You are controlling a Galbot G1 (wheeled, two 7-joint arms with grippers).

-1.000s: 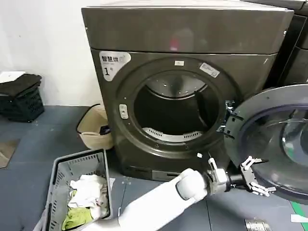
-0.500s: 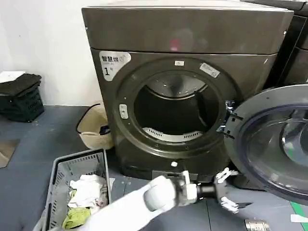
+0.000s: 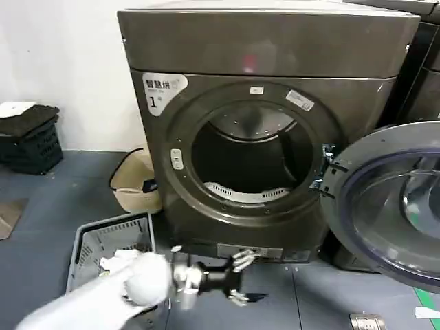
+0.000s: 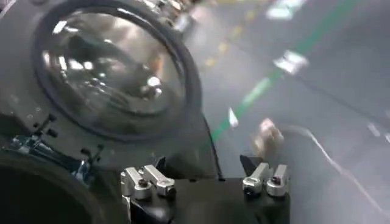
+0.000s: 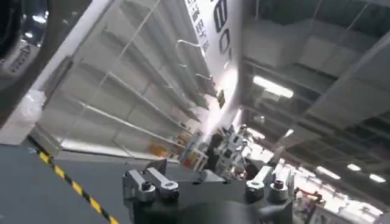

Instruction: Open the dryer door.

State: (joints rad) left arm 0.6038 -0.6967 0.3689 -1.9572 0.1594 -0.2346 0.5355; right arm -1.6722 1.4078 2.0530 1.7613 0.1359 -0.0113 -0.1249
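The dryer door stands swung wide open to the right of the bronze-grey machine marked "1", and the dark drum opening is bare. In the left wrist view the door's glass bowl and its hinge lie some way ahead of the fingers. My left gripper hovers low in front of the machine's base, left of the door and well apart from it; in the left wrist view that gripper is open and holds nothing. My right gripper points up toward the room's ceiling, open and empty.
A grey laundry basket with clothes sits on the floor at the lower left. A beige bin stands beside the machine and a black crate farther left. A darker neighbouring machine stands behind the open door.
My left gripper has drawn back leftward from the door's lower edge to the front of the machine's base. The door has stayed open in the same place.
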